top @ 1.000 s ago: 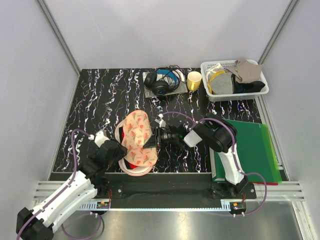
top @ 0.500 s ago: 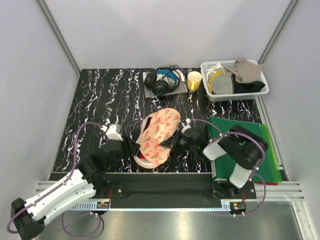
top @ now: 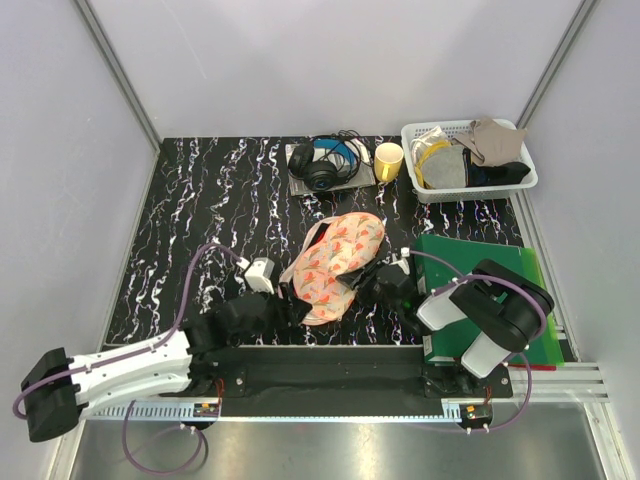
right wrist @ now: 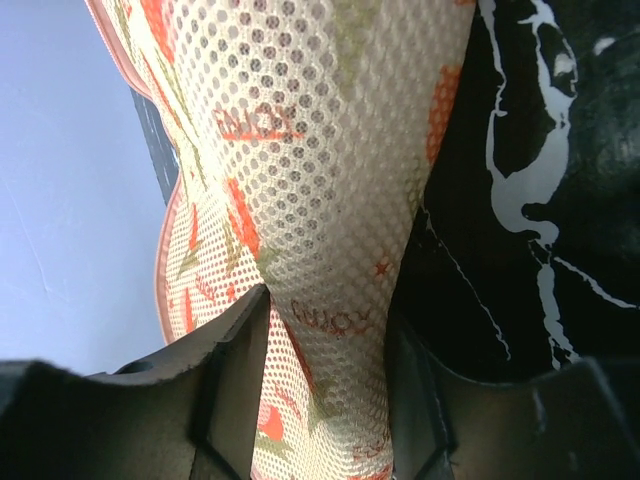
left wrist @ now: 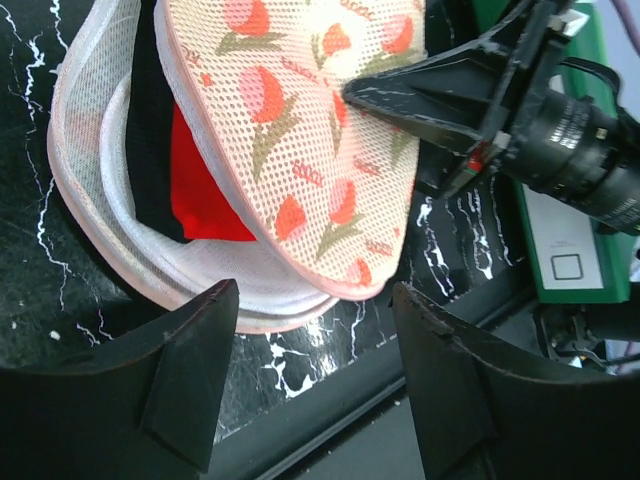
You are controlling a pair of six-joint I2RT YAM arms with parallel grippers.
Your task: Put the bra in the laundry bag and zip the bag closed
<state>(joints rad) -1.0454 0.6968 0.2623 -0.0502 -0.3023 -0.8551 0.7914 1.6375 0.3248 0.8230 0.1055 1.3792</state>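
The peach-pink printed laundry bag (top: 335,262) lies near the table's front middle, its upper flap lifted. In the left wrist view the bag (left wrist: 300,130) gapes open, and the red bra (left wrist: 200,195) with a black strap sits inside it. My right gripper (top: 378,283) is part open at the bag's right edge; the mesh (right wrist: 330,300) is between its fingers. My left gripper (top: 297,309) is open and empty, just in front of the bag's near edge (left wrist: 300,305).
A green folder (top: 505,290) lies under the right arm. At the back are headphones (top: 325,162), a yellow cup (top: 388,160) and a white basket (top: 468,160) of cloths. The table's front edge (left wrist: 330,400) runs right under the left fingers.
The bag has been dragged rightward by the right gripper. The left arm has followed it to the right, staying open.
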